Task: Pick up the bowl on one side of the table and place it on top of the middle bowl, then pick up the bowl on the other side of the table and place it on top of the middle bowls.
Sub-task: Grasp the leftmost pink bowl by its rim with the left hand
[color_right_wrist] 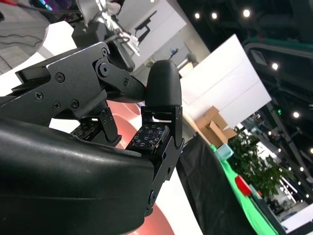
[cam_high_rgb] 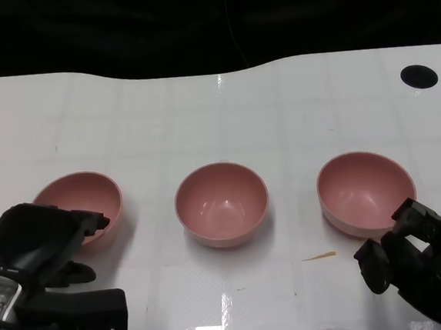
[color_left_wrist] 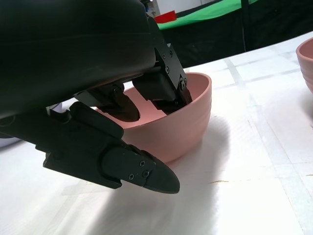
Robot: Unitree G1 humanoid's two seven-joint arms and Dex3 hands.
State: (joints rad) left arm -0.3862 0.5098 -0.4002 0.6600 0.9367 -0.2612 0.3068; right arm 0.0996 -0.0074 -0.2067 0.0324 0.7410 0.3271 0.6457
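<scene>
Left hand (cam_high_rgb: 54, 249), fingers apart, straddles the 9 o'clock pink plastic bowl (cam_high_rgb: 81, 204) rim; right hand (cam_high_rgb: 422, 259), curled, grip state unclear, by the 3 o'clock pink bowl (cam_high_rgb: 362, 191).

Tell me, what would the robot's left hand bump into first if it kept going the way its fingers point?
Probably the pink left-hand bowl. The left hand's upper fingers already reach over its rim, though contact isn't clear.

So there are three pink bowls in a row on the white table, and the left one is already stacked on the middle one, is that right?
Not quite. The head view shows the left bowl not stacked: it sits on the white table apart from the middle bowl, with the left hand reaching its fingers over its rim. All three pink bowls, including the right bowl, stand in a row.
</scene>
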